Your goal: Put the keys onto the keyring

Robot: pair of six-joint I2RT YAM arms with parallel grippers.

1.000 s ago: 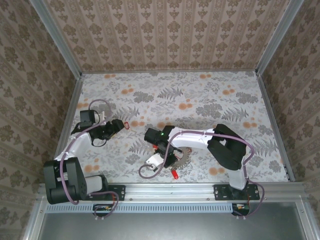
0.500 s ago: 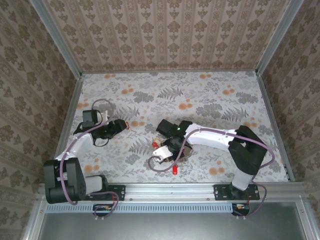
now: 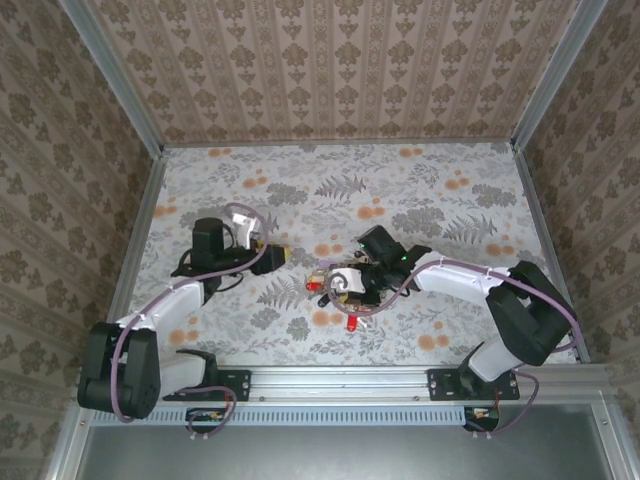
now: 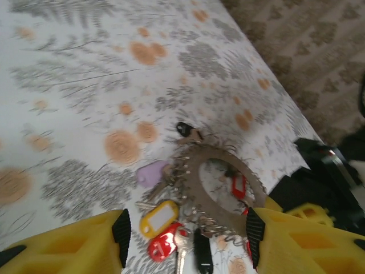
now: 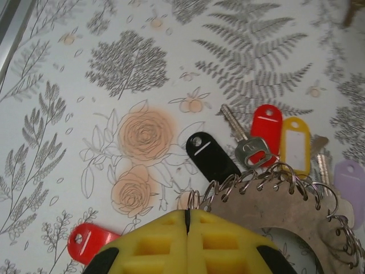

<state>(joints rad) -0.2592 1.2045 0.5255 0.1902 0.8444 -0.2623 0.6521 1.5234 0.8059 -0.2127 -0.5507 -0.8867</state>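
Note:
The keyring [image 5: 296, 211] is a flat brownish ring with small wire loops along its rim, held up off the floral table. My right gripper [image 5: 187, 214] is shut, with one wire loop at the ring's edge pinched between its yellow fingertips. Several keys fan out from the ring: a black tag [image 5: 208, 154], a silver key [image 5: 251, 148], a red tag [image 5: 267, 125] and a yellow tag [image 5: 295, 145]. One red key [image 3: 352, 325] hangs from the ring, apart from the others. My left gripper [image 4: 188, 240] is open just short of the keyring [image 4: 228, 182], and its jaws hold nothing.
Patterned walls and aluminium rails [image 3: 135, 235] box in the table on three sides. The near rail [image 3: 350, 375] carries both arm bases. Mauve cables loop beside each arm. Bare floral table [image 3: 400, 180] stretches behind both grippers.
The right arm has swung out to the right and carried the keyring toward the table's middle. The left gripper has moved right, closer to the ring, and its jaws have narrowed a little.

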